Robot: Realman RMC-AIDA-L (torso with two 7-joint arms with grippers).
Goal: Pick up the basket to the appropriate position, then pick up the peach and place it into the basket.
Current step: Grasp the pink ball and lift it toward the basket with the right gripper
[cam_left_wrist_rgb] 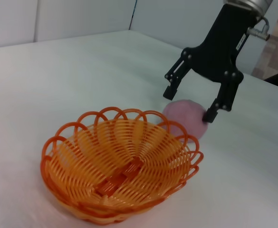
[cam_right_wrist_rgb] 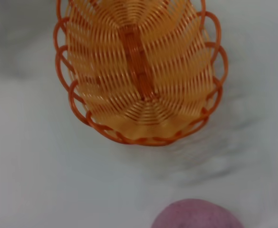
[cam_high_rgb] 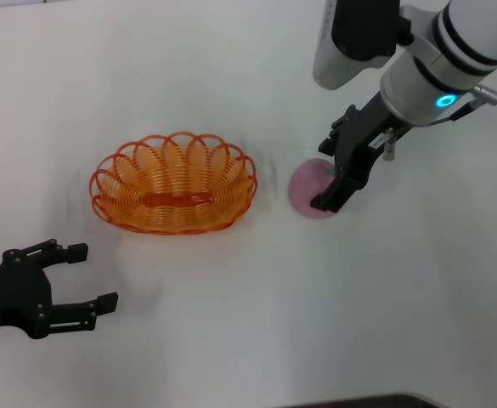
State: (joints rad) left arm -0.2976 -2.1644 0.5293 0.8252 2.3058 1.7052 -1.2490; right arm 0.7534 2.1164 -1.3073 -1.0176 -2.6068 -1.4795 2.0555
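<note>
No readable text, label or number anywhere

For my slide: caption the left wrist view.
Right gripper open astride the peach on the table beside the empty basket.

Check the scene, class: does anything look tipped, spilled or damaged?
Nothing stands out. The basket sits upright and empty; the peach rests on the table beside it, between the open right end effector's fingers.

Basket (cam_high_rgb: 173,183) glossy orange plastic (wire-like loops); peach (cam_high_rgb: 309,189) matt pink, smooth
</note>
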